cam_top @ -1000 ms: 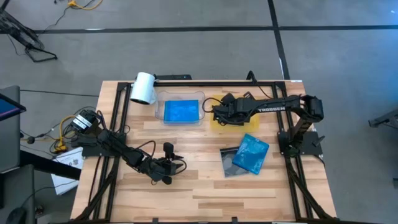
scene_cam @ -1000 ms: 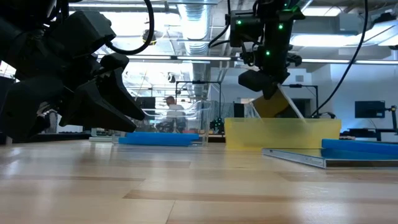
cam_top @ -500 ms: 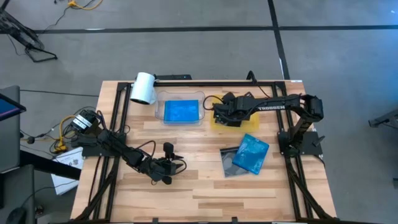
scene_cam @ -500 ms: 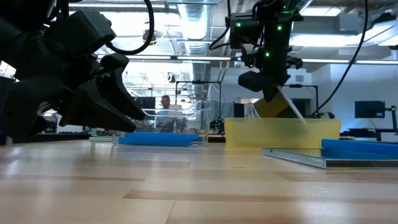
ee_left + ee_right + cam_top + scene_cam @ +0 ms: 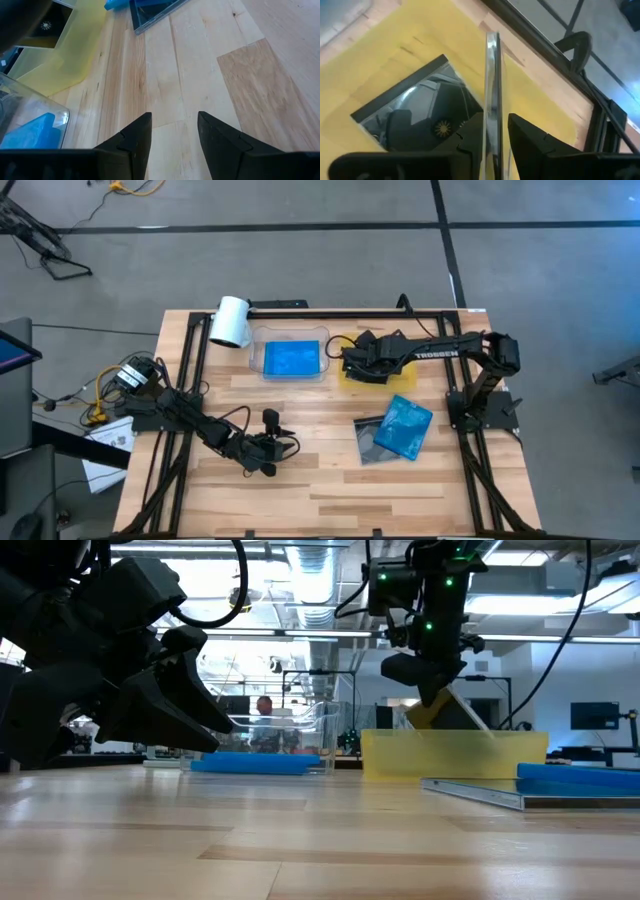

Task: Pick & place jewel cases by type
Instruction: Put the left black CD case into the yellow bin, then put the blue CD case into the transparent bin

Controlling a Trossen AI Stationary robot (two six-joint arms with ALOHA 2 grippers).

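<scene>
My right gripper (image 5: 350, 364) hangs over the yellow tray (image 5: 400, 383), its fingers slightly open on either side of a grey-clear jewel case (image 5: 493, 70) that stands on edge. A second grey-clear case (image 5: 420, 117) with a dark disc lies flat in the tray. One blue case (image 5: 291, 359) lies in the clear tray (image 5: 255, 348). Another blue case (image 5: 407, 425) lies partly on a grey-clear one (image 5: 367, 444) on the table. My left gripper (image 5: 172, 140) waits open and empty, low over the table's near left. My right gripper comes from above, slanting down, with one finger (image 5: 472, 135) against the case's upper edge (image 5: 490, 117). A narrow gap shows beside the other finger (image 5: 530, 137). The case (image 5: 445, 712) leans tilted, its lower end down inside the yellow tray behind the tray's wall.
A white cylinder (image 5: 230, 321) lies at the far left corner beside the clear tray. A black frame runs along the table's edges (image 5: 440, 315). Bare wood stretches across the near half of the table (image 5: 330, 480).
In the low view the grey-clear case under my right gripper has sunk a little and leans flatter over the yellow tray. The gripper has stayed over the tray.
</scene>
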